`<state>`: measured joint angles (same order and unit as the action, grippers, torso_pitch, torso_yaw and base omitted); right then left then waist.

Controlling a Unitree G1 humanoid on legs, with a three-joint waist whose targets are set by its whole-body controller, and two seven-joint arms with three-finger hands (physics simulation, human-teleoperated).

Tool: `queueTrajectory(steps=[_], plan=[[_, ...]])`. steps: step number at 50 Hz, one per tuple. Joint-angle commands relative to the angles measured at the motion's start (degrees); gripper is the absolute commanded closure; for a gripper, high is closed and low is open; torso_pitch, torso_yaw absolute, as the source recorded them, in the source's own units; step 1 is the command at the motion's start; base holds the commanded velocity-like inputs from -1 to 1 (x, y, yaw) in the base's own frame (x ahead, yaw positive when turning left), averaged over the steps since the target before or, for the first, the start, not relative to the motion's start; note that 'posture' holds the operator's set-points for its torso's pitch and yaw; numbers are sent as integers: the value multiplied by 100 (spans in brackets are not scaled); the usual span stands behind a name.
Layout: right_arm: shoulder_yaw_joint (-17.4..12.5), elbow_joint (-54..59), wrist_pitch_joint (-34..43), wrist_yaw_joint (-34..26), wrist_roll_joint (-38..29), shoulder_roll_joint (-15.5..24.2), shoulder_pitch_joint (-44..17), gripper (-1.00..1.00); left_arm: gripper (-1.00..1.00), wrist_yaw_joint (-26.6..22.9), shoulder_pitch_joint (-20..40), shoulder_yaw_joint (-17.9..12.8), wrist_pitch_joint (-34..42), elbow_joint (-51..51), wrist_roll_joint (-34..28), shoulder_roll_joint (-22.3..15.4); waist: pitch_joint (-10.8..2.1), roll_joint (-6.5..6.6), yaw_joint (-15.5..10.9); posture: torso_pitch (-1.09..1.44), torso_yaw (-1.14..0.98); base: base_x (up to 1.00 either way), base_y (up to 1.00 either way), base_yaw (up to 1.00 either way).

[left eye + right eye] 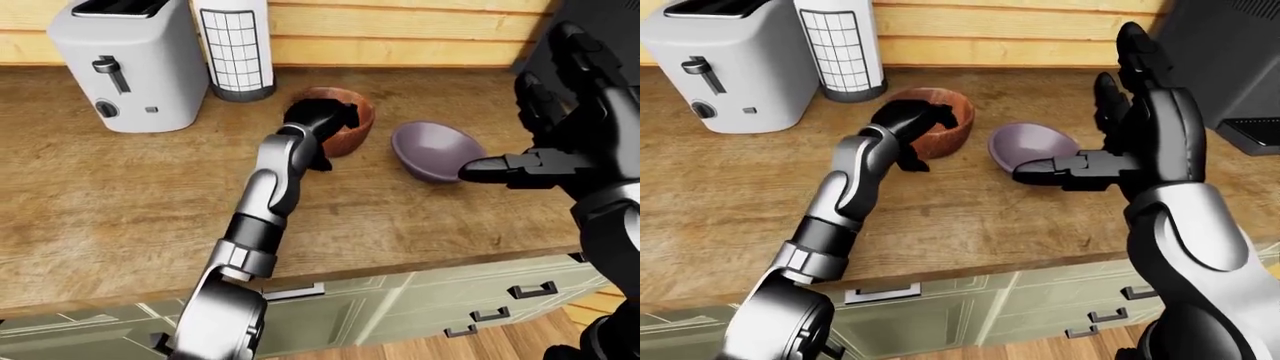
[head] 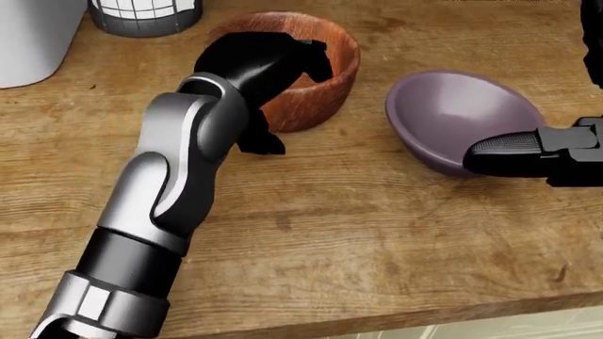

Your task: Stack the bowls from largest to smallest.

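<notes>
Two bowls stand on the wooden worktop (image 1: 120, 187), near each other but apart: a brown wooden bowl (image 2: 325, 78) on the left and a purple bowl (image 2: 452, 113) to its right, its opening facing up. At the far left of the eye views stand one white toaster (image 1: 130, 64) and, just beside it, one white cylinder with a black grid pattern (image 1: 235, 49).

The left hand (image 2: 259, 60) sits at the wooden bowl's near-left rim, with dark fingers (image 2: 316, 60) curled over the rim into the bowl and another digit down outside the wall, so the hand looks clamped on the rim. The right hand (image 1: 1140, 139) hangs to the right of the purple bowl, fingers spread wide and upright, one digit (image 1: 1045, 174) reaching flat toward the bowl; whether it touches cannot be told.

Wood plank wall runs behind the worktop; pale green cabinet fronts (image 1: 450, 296) with black handles lie below its edge.
</notes>
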<state>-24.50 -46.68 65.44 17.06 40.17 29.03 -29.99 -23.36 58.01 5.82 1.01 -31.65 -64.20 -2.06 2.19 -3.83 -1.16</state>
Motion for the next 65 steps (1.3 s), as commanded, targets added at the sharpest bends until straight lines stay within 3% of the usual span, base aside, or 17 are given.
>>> queueTrajectory(steps=[1, 6, 11, 14, 15, 23, 25, 35, 39, 43, 48, 50, 54, 60, 65], plan=[[-103, -126, -116, 19, -31, 64, -127, -100, -10, 15, 75, -4, -70, 262, -158, 6, -143, -25, -5, 0, 0, 0, 0, 0], [-85, -130, -85, 12, -52, 60, -154, -100, -4, -3, -97, -28, -152, 252, -301, 23, -146, -18, -3, 0, 0, 0, 0, 0], [-72, -98, -61, -40, -101, 97, -206, -100, 51, -24, -216, -67, -215, 330, -338, -19, -160, -12, 3, 0, 0, 0, 0, 0], [-91, -104, -4, -40, -85, 115, -256, -100, 95, -13, -249, -112, -232, 403, -304, -57, -159, -11, 10, 0, 0, 0, 0, 0], [-61, -69, -71, -71, -136, 117, -230, -100, 100, -73, -261, -132, -209, 502, -284, -76, -157, -10, 12, 0, 0, 0, 0, 0], [-170, -171, 185, 31, 60, 198, -373, -100, 100, -134, -262, -234, 67, 1028, -141, -146, -144, 9, 13, 0, 0, 0, 0, 0], [-61, -146, 150, -26, 2, 275, -350, -100, 100, -92, -348, -204, 0, 1207, -164, -189, -146, 10, 14, 0, 0, 0, 0, 0], [-40, -335, 1165, -628, -19, 851, -905, -100, 100, -1227, -490, -224, 340, 2695, -105, -158, -86, 0, -4, 0, 0, 0, 0, 0], [123, -367, 1519, -1114, -216, 1210, -1142, -100, 100, -1749, -493, -199, 574, 3198, -190, -55, -46, -8, -21, 0, 0, 0, 0, 0], [472, -452, 1853, -1653, -562, 1483, -1416, -100, 100, -2146, -549, -197, 662, 3519, -261, -60, -24, -20, -28, 0, 0, 0, 0, 0], [1148, -458, 2100, -2494, -1297, 2061, -1926, -100, 100, -2468, -569, -241, 649, 3724, -256, -135, 1, -11, -23, 0, 0, 0, 0, 0], [1344, -465, 2160, -2783, -1630, 2087, -2066, -100, 100, -2566, -614, -232, 652, 3827, -273, -127, 15, 4, -20, 0, 0, 0, 0, 0], [2007, -389, 1952, -3473, -2518, 2482, -2200, -100, 100, -2661, -595, -247, 640, 3871, -268, -126, 32, 8, -24, 0, 0, 0, 0, 0], [3113, -215, 1493, -4786, -4402, 2886, -2176, -100, 100, -2738, -569, -277, 657, 3932, -259, -148, 39, 27, -13, 0, 0, 0, 0, 0], [3528, 223, 1082, -6208, -6419, 2452, -2215, -100, 100, -2708, -588, -305, 632, 3893, -233, -202, 20, 67, 21, 0, 0, 0, 0, 0]])
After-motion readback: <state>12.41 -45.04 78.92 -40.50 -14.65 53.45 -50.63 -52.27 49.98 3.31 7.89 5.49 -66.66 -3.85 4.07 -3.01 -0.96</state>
